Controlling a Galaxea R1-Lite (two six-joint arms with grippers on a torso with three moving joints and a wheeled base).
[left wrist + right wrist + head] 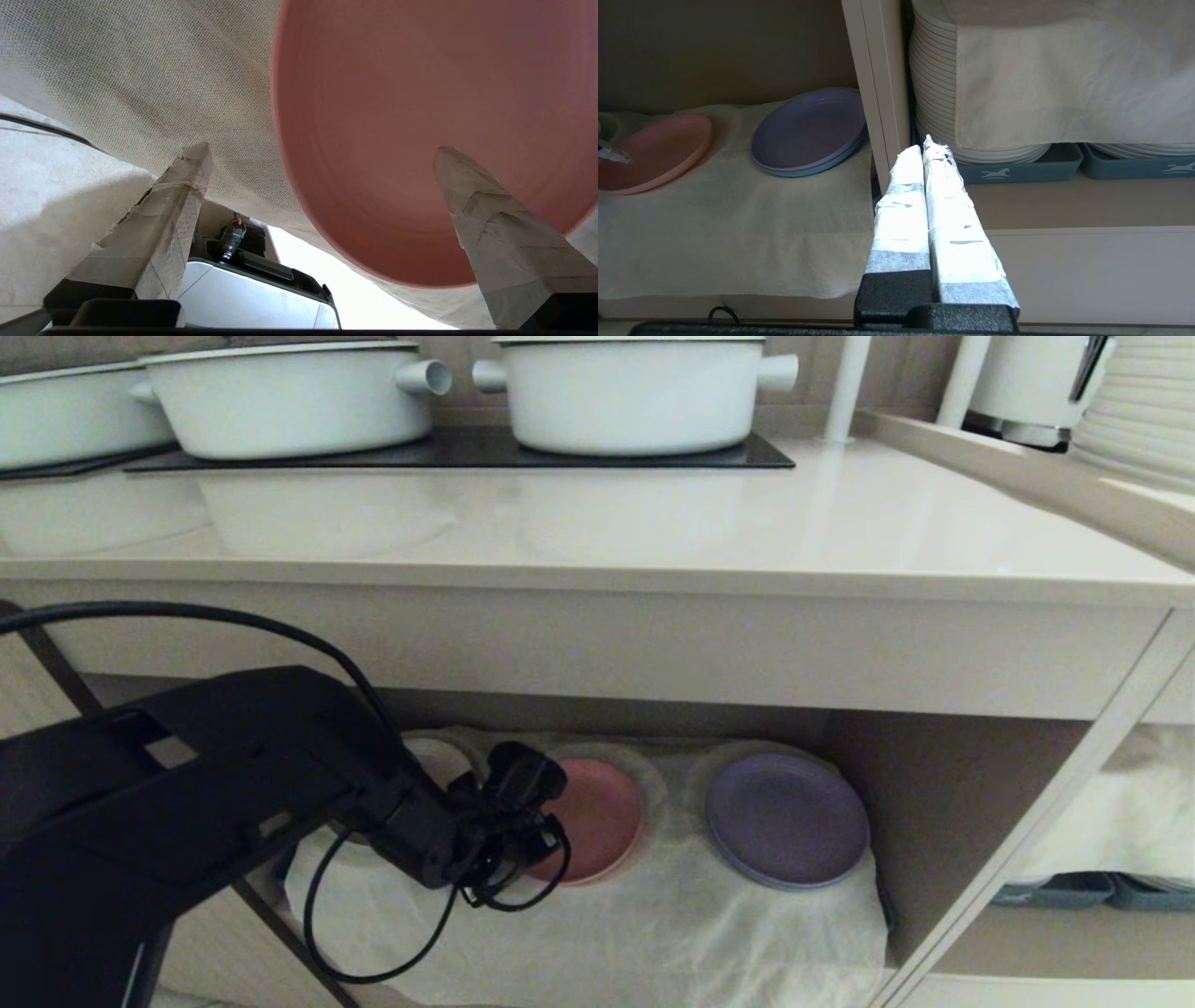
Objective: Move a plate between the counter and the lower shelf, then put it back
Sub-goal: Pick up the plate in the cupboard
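The pink plate lies flat on the white gauzy cloth that lines the lower shelf, under the thick front edge of the desk. Taking this plate as the landmark: the purple plate rests on the same cloth just beside it, toward the shelf's dividing wall, and the two do not touch. The left tool reaches into the shelf from the plate's other side, its black body covering the plate's near edge in the head view. In the left wrist view its taped fingers stand wide apart, one over the plate's inner surface and the other over the cloth beside the rim; nothing is clamped between them. Whether either fingertip touches the plate cannot be told. Above the plate, on the desk, two white pots sit on a black hob panel. The right tool hangs outside the shelf, well apart from the plate, with its taped fingers pressed together, in front of the upright divider, beyond which stacked white plates sit in grey trays.
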